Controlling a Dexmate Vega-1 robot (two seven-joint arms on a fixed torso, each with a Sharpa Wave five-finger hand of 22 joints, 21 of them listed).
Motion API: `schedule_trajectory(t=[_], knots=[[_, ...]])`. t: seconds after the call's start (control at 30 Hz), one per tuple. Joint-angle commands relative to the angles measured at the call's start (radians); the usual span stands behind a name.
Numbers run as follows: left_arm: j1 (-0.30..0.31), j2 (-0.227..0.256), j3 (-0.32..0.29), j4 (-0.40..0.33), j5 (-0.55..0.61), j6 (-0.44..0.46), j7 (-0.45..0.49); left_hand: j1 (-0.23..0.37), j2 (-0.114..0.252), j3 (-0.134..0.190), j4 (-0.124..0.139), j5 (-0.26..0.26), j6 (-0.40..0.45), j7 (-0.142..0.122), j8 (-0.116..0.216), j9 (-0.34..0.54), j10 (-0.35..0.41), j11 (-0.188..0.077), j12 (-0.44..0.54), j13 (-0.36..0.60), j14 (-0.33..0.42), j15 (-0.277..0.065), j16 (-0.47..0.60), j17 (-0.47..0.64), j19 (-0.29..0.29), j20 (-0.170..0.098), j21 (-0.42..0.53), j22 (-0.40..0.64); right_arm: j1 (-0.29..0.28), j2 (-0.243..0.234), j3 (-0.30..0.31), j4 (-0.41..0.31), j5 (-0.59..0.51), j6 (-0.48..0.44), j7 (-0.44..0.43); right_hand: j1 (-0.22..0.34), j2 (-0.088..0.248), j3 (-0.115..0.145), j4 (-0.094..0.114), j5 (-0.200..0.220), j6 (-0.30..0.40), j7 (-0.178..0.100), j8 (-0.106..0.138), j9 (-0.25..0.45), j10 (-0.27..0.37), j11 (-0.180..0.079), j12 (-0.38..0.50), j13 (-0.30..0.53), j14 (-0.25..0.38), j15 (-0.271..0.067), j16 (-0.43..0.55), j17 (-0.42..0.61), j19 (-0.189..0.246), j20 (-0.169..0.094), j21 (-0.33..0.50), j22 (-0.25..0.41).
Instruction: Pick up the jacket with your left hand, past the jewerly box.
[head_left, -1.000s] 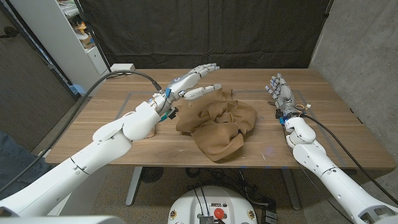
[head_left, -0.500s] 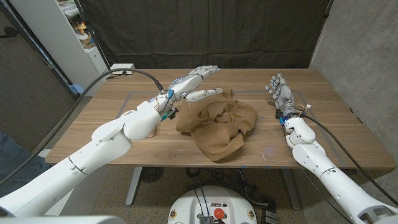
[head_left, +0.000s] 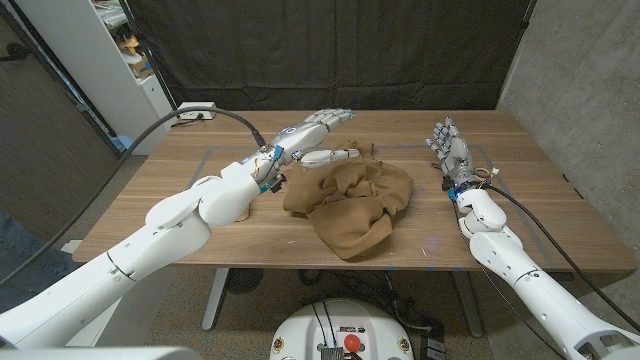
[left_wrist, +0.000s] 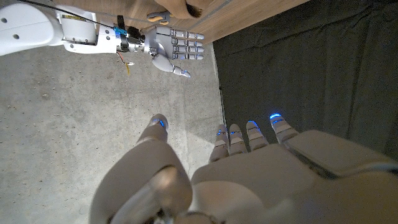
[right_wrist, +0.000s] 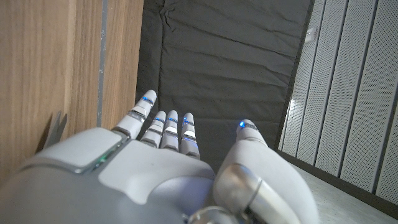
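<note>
The brown jacket (head_left: 352, 205) lies crumpled in a heap at the middle of the wooden surface (head_left: 540, 215). High above the jacket's far left edge hovers the left hand (head_left: 312, 135), fingers stretched out and spread, holding nothing. Well to the jacket's right, the right hand (head_left: 452, 152) hovers with fingers extended forward, empty too.
</note>
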Motion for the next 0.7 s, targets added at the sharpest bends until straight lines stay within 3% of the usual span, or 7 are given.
schedule_trajectory(t=[0.03,0.7], knots=[[0.0,0.016,0.009,-0.035,0.043,0.053,-0.037,0.015,-0.007,0.002,-0.009,0.003,0.002,-0.003,0.002,0.005,-0.003,0.003,0.001,0.002,0.004,0.011,0.0,0.004,0.002,0.009,0.004,0.002,-0.005,-0.003,-0.001,-0.005,0.003,-0.008,-0.001,-0.002,0.009,0.002,-0.006,0.004,0.009,-0.003,-0.002,0.003,-0.003,-0.001,-0.002,-0.001,0.007,0.004,-0.002,0.001,0.004,0.007,-0.001,0.005],[-0.035,0.032,0.037,-0.076,0.105,0.116,-0.12,0.044,-0.046,-0.008,-0.037,0.008,-0.018,-0.003,0.004,0.008,0.009,0.007,0.012,0.011,0.038,0.02,0.014,0.008,0.067,0.012,0.03,0.012,0.002,-0.004,-0.002,-0.003,0.004,-0.014,0.002,-0.001,0.011,0.003,-0.009,0.004,0.009,-0.003,-0.002,0.003,-0.002,-0.003,-0.001,-0.001,0.008,0.004,-0.001,-0.002,0.003,0.011,-0.001,0.005]])
